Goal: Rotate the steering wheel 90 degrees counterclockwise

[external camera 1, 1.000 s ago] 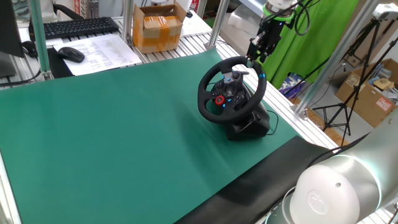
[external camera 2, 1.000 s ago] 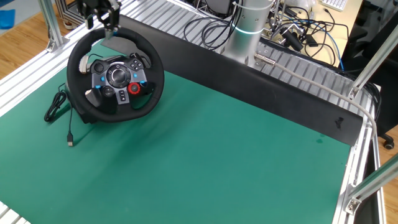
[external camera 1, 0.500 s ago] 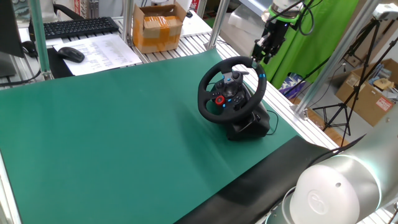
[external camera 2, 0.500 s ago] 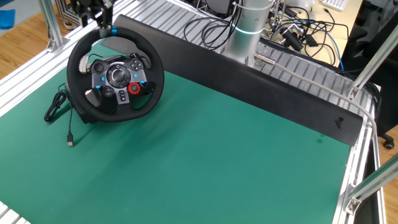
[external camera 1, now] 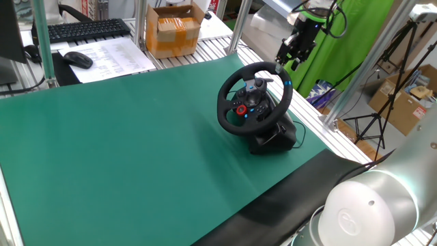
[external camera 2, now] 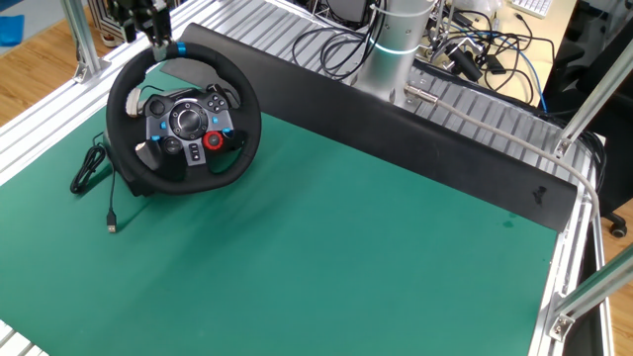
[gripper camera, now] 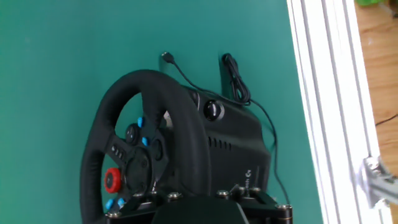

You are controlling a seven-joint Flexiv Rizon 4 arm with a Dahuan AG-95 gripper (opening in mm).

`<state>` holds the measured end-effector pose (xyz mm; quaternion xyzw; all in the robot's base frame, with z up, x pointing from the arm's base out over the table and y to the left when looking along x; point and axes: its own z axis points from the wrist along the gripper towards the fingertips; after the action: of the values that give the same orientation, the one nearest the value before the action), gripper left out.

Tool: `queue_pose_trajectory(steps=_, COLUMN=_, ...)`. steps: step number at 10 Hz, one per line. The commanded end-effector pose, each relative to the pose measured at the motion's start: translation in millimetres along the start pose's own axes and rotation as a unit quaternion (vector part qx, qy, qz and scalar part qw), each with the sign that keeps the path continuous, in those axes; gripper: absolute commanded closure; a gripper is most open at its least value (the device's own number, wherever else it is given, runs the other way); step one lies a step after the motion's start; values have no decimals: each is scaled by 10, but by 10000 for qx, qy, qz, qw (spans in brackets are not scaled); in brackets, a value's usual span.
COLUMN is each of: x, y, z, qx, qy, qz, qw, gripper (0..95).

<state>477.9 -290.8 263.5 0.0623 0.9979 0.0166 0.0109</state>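
Observation:
The steering wheel (external camera 1: 254, 98) is a black racing wheel on a black base, standing at the right end of the green mat. Its blue stripe (external camera 2: 181, 47) is at the top of the rim, and its red knob (external camera 2: 214, 140) is at the lower right of the hub. My gripper (external camera 1: 286, 56) hangs just above and behind the top of the rim, one fingertip right at it, with its fingers apart and nothing between them. In the other fixed view the gripper (external camera 2: 150, 28) is at the upper left. The hand view looks down on the wheel (gripper camera: 163, 143); no fingertips show there.
The wheel's cable (external camera 2: 97, 170) trails on the mat beside the base. The mat's edge and an aluminium rail (gripper camera: 333, 106) run close behind the wheel. A cardboard box (external camera 1: 173, 30), keyboard (external camera 1: 80, 29) and mouse lie at the far end.
My gripper has moved slightly down and back from the top of the rim near the blue stripe. The wheel has not turned.

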Motion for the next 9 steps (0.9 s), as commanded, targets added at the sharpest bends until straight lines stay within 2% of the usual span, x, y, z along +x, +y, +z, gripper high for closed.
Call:
queue_pose_trajectory(steps=1, x=3, y=27, z=54, qx=-47, qy=30, qz=118, qw=9999, gripper=570)
queue_pose_trajectory(steps=3, x=17, y=49, z=75, qx=-109, qy=127, qz=252, qw=9995, gripper=570)
queue_pose_trajectory(steps=4, x=20, y=56, z=83, qx=-211, qy=172, qz=364, qw=9990, gripper=570)
queue_pose_trajectory(steps=6, x=6, y=65, z=109, qx=-157, qy=153, qz=153, qw=9996, gripper=570)
queue_pose_trajectory(steps=7, x=3, y=70, z=121, qx=-179, qy=161, qz=80, qw=9997, gripper=950)
queue_pose_trajectory(steps=9, x=4, y=73, z=123, qx=-151, qy=162, qz=74, qw=9997, gripper=950)
